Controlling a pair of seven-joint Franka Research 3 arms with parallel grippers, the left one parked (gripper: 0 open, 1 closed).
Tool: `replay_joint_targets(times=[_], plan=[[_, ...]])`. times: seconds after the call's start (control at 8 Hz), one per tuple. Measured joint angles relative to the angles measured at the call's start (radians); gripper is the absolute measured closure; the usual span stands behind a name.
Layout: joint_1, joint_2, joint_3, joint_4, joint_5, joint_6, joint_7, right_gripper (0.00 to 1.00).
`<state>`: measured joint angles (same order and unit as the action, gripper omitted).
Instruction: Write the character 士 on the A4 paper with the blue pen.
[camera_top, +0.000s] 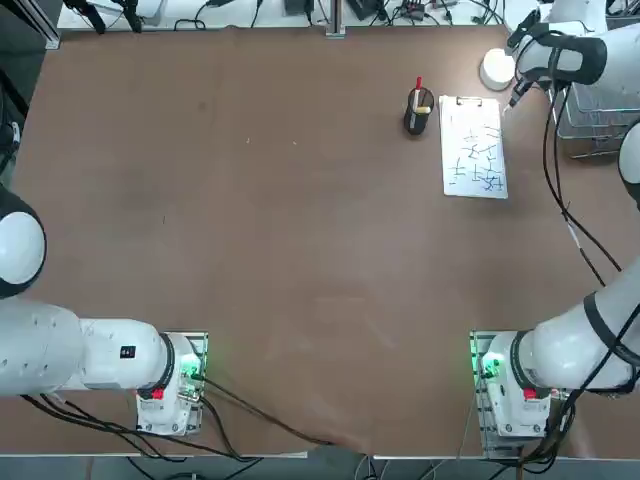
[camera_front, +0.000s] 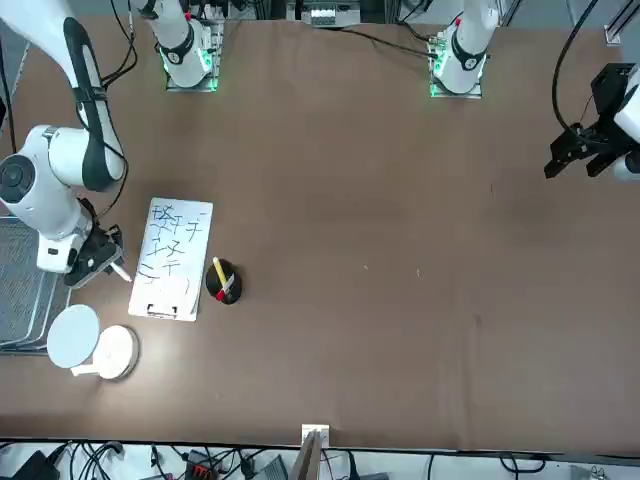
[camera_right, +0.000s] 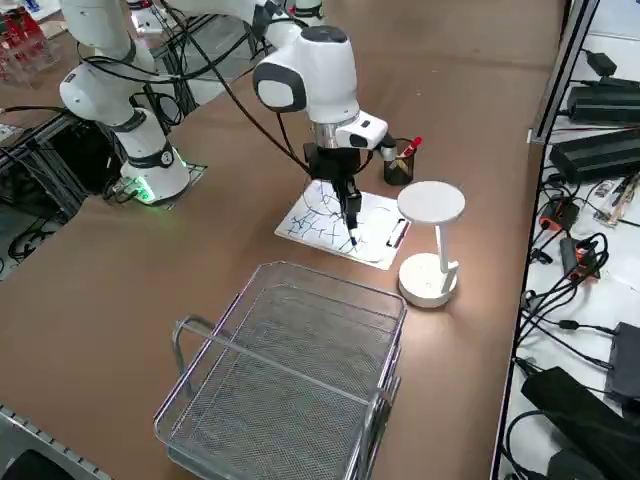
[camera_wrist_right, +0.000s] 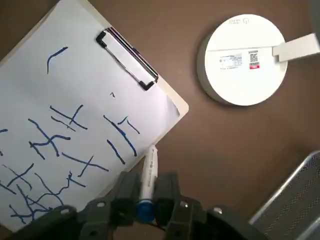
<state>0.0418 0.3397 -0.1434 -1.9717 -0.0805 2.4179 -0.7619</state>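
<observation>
**Holding the pen at the sheet's edge**

Gripping the thin blue pen with its pale barrel (camera_wrist_right: 149, 172), the right gripper (camera_wrist_right: 147, 192) has its two dark fingers (camera_wrist_right: 127, 192) clamped on the barrel, tip pointing down toward the table. It hangs at the far right of the brown wooden table (camera_top: 250, 250), over the right-hand edge of the white A4 paper (camera_top: 474, 145), near the sheet's far end. Whether the tip touches the sheet cannot be told.

That sheet lies on a pale board with a metal clip (camera_wrist_right: 126, 57) on its far short edge, and blue handwritten strokes are scattered over it, thickest toward the near end. Just left of it stands a dark round pen cup (camera_top: 418, 112) with a red-topped pen (camera_top: 419, 88) sticking out. A white round-based desk lamp (camera_right: 430, 240) stands just beyond the board's far right corner, and a wire mesh basket (camera_right: 290, 370) sits to the right of both.
</observation>
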Motion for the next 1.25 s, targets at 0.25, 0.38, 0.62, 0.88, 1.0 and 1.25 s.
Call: replay_joint_targets(times=[0.25, 0.38, 0.62, 0.88, 1.0, 1.25], plan=[[0.001, 0.0, 0.017, 0.0, -0.001, 0.001, -0.033, 0.79], [0.002, 0.001, 0.022, -0.001, -0.001, 0.001, -0.038, 0.79], [0.002, 0.004, 0.023, -0.004, -0.004, 0.001, -0.06, 0.79], [0.002, 0.005, 0.023, -0.005, -0.008, 0.004, -0.096, 0.79], [0.002, 0.006, 0.023, -0.005, -0.017, 0.009, -0.105, 0.79], [0.002, 0.01, 0.023, -0.007, -0.039, 0.022, -0.11, 0.79]])
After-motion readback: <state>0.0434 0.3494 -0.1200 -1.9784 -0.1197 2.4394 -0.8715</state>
